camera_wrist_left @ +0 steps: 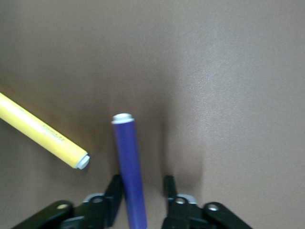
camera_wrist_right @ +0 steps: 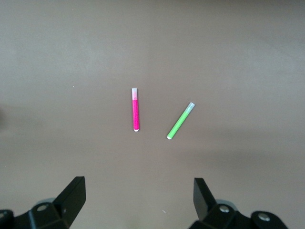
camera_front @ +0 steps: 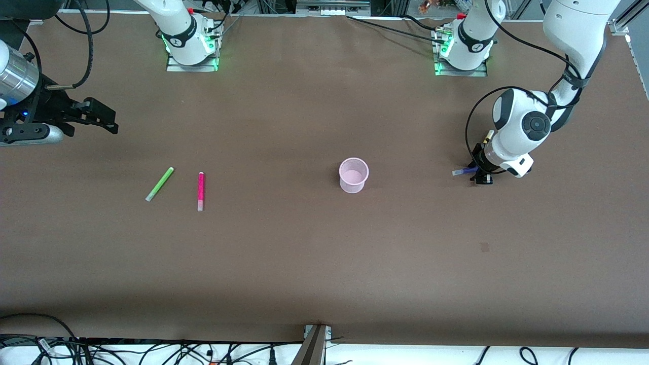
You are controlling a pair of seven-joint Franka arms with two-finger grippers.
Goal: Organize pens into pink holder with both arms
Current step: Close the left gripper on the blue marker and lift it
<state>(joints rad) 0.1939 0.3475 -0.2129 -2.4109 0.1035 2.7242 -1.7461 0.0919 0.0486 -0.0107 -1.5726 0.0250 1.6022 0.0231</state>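
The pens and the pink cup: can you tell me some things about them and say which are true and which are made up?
1. The pink holder has no pens in it. True.
2. The green pen stands up inside the holder. False: it lies flat on the table, toward the right arm's end, beside the magenta pen.
3. The left gripper is down at the purple pen, one finger on each side of it. True.
4. The yellow pen is beside the green one. False: it lies by the purple pen, toward the left arm's end.
5. The right gripper holds the magenta pen. False: it is open and holds nothing, up over the table.
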